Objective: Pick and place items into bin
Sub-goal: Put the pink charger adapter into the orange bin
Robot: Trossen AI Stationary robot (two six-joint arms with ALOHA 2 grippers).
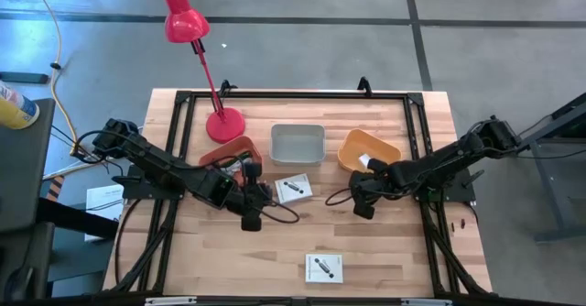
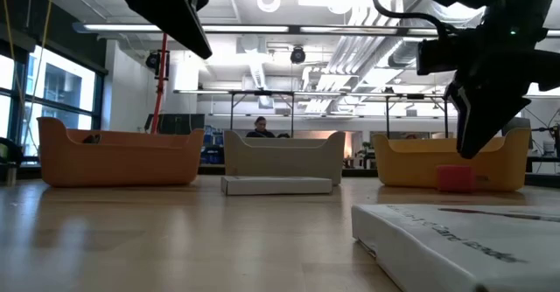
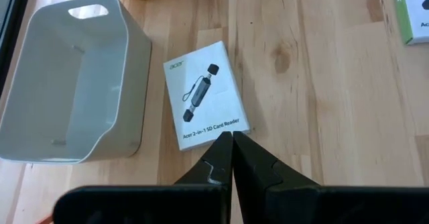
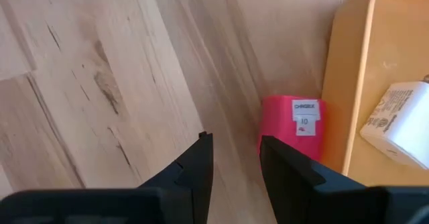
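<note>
A white square packet with black print point(image 3: 204, 93) lies flat on the table beside the grey bin point(image 3: 67, 83). My left gripper point(image 3: 232, 137) hovers above the packet's edge, shut and empty; in the low view it point(image 2: 166, 3) is well above the table. A second packet point(image 1: 323, 267) lies near the table's near edge. A tiny pink block point(image 4: 293, 127) stands on the wood against the orange bin's wall point(image 4: 348, 83). My right gripper point(image 4: 236, 143) hangs just beside the block, fingers slightly open and empty. The low view shows it point(image 2: 486, 108) above the block point(image 2: 455, 178).
The grey bin point(image 1: 298, 143) stands mid-table between a red-orange bin point(image 1: 229, 152) and the orange bin point(image 1: 368, 150), which holds a white charger point(image 4: 402, 127). A red desk lamp point(image 1: 224, 123) stands at the far left. A black frame point(image 1: 302, 95) borders the table.
</note>
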